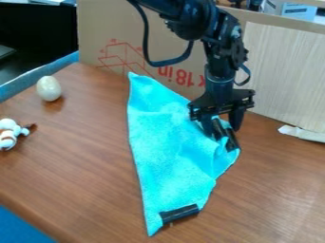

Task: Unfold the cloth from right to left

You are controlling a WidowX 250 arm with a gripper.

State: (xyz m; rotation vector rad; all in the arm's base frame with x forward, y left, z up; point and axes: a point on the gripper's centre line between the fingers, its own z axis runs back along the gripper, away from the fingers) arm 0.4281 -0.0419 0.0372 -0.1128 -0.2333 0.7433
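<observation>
Hanging at the right edge of the triangular turquoise cloth point(168, 149), the black two-finger gripper point(222, 131) has its fingers apart. The cloth lies on a brown wooden table point(76, 163).

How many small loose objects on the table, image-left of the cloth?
2. A pale egg-shaped one toward the far side; a white-and-brown toy nearer the camera, cut off by the view's edge. More could be out of view.
</observation>
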